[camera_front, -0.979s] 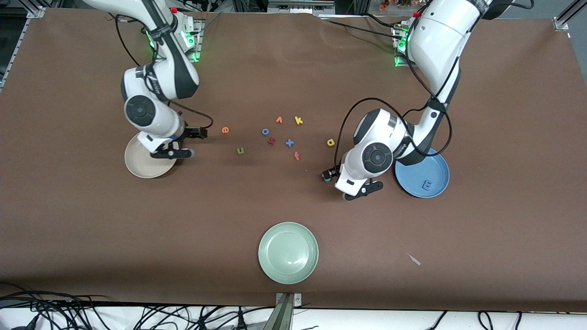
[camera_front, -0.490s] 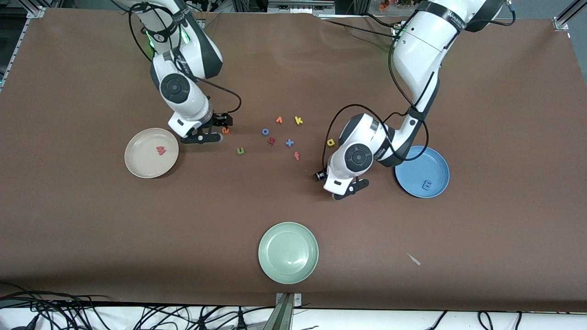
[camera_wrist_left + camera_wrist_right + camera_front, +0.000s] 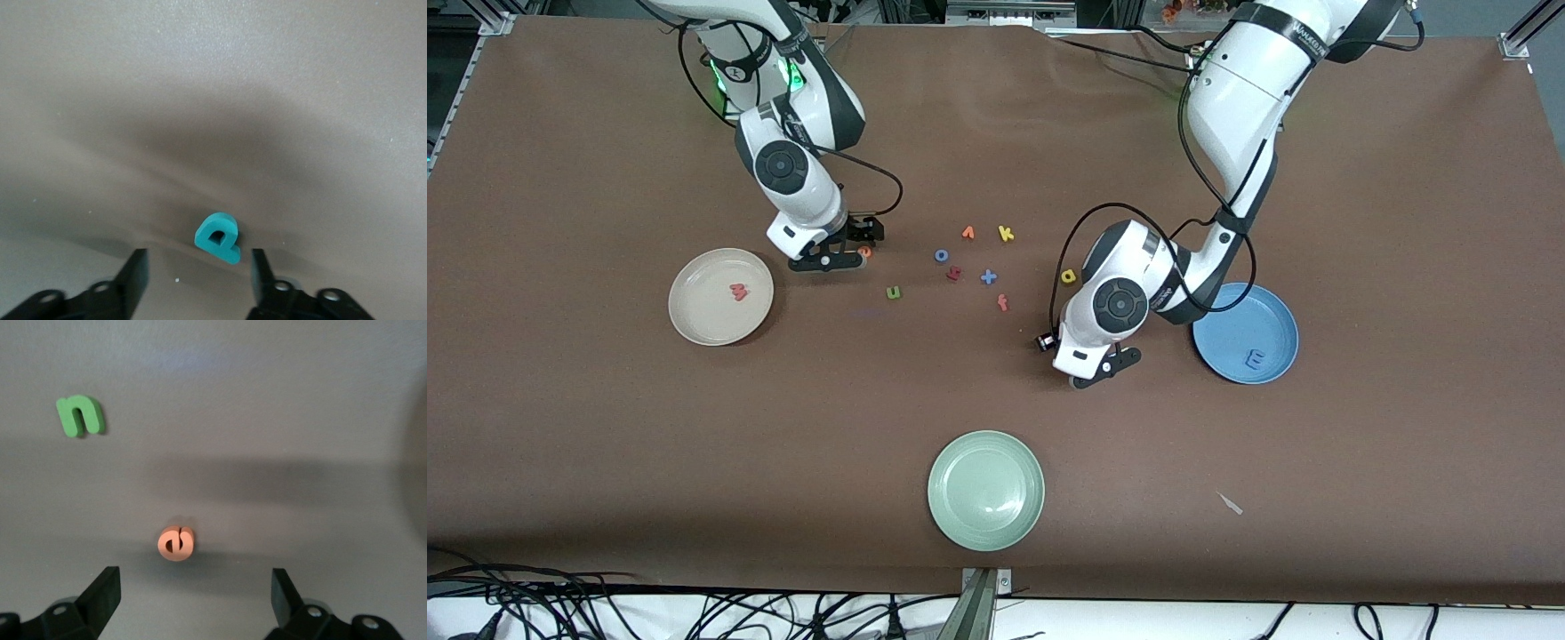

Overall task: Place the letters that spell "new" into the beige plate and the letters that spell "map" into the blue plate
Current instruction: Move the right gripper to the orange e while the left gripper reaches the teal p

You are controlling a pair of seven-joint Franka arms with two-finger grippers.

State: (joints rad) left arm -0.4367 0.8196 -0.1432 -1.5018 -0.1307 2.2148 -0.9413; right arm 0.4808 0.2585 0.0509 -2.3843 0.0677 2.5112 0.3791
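Left end effector (image 3: 197, 267) half-open, straddling teal p (image 3: 217, 237), seemingly not yet gripped | right end effector (image 3: 193, 587) wide open, empty, orange e (image 3: 175, 543) at 12 o'clock, for beige plate (image 3: 694, 324).

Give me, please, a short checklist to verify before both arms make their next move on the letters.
1. Right gripper is lined up on the orange e, fingers open with the letter ahead of the gap: ok.
2. Left gripper is lined up on the teal p, fingers apart, not yet touching it: ok.
3. Green n lies apart from the e, so it should not be caught: ok.
4. Beige plate holds only the red w, room for more: ok.
5. Blue plate holds only the blue m, room for more: ok.
6. Yellow a stays on the table beside the left arm: not ok yet.
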